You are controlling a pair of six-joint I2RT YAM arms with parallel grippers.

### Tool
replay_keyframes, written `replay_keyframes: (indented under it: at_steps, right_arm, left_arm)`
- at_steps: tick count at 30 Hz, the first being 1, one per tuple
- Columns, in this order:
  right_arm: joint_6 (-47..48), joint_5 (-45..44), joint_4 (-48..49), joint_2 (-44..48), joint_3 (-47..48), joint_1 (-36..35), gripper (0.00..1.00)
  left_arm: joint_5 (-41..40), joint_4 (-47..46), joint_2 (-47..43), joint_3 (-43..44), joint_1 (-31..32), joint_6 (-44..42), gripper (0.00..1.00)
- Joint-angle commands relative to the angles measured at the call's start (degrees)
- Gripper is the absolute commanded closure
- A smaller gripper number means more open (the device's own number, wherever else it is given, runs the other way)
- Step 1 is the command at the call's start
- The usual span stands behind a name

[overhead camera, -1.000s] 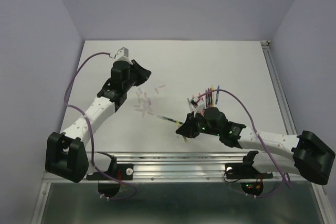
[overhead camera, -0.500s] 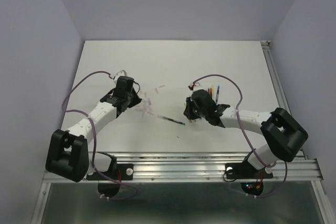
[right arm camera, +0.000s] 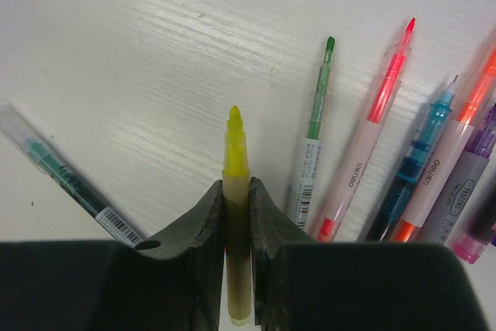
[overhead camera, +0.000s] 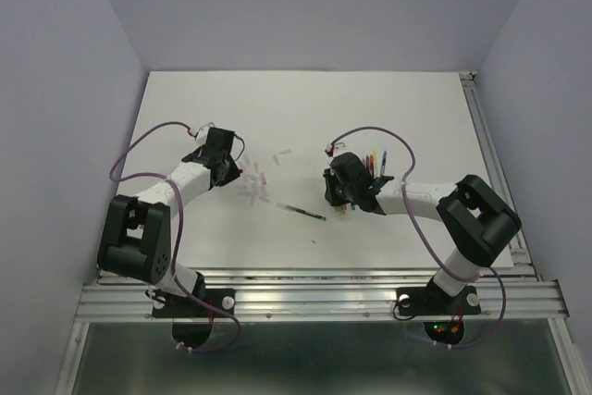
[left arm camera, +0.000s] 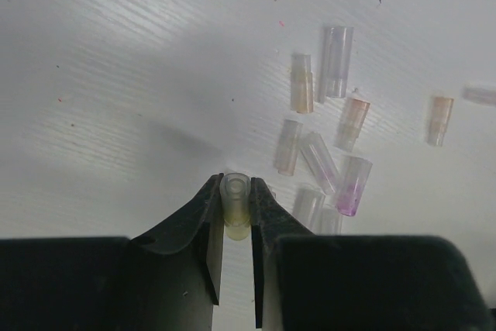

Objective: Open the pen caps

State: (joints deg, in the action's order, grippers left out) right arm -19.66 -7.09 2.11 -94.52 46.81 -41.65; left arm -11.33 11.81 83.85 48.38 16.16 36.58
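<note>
Both arms have folded in toward their own sides over the last second. The left gripper point(left arm camera: 235, 184) has come back from the far side of the table point(overhead camera: 370, 108) and now sits low beside the loose caps point(left arm camera: 319, 162). The right gripper point(right arm camera: 235, 184) has swung away from the table's middle to the row of bare-tipped pens point(right arm camera: 387, 106).

The left gripper's jaws are pinched on a yellow cap point(left arm camera: 235, 213), which stands between the fingertips just short of the cluster. The right gripper is clamped on the yellow pen point(right arm camera: 234, 141), whose nib shows bare and points away from the wrist, just left of the row.

By my reading, this pen is already opened and only the setting down remains: the cap among the others, the pen with its fellows. Roughly nine caps already lie scattered together, and several pens lie side by side with nibs exposed.

One dark green pen point(right arm camera: 66, 176) lies apart between the two arms (it appears to wear a clear cap), so it probably remains.
</note>
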Motion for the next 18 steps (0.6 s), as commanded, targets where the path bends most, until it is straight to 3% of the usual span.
replay_keyframes:
  at_steps: [1, 6, 9, 18]
  right_arm:
    - [1.3, -0.9, 1.4, -1.3, 3.4, 0.3, 0.81]
    - [1.3, -1.2, 1.2, -1.3, 3.3, 0.3, 0.75]
    - [1.2, -0.9, 0.9, -0.7, 3.3, 0.3, 0.57]
    - [2.1, 0.9, -0.6, 3.8, 3.6, 0.3, 0.44]
  left_arm:
    - [0.0, -0.6, 3.8, 3.3, -0.7, -2.3, 0.94]
    - [0.7, -0.7, 6.8, 5.2, -2.0, -3.5, 0.94]
    - [0.9, -0.4, 8.3, 6.4, -2.3, -4.1, 0.94]
    - [4.1, 0.5, 12.0, 8.4, -2.3, -5.2, 0.95]
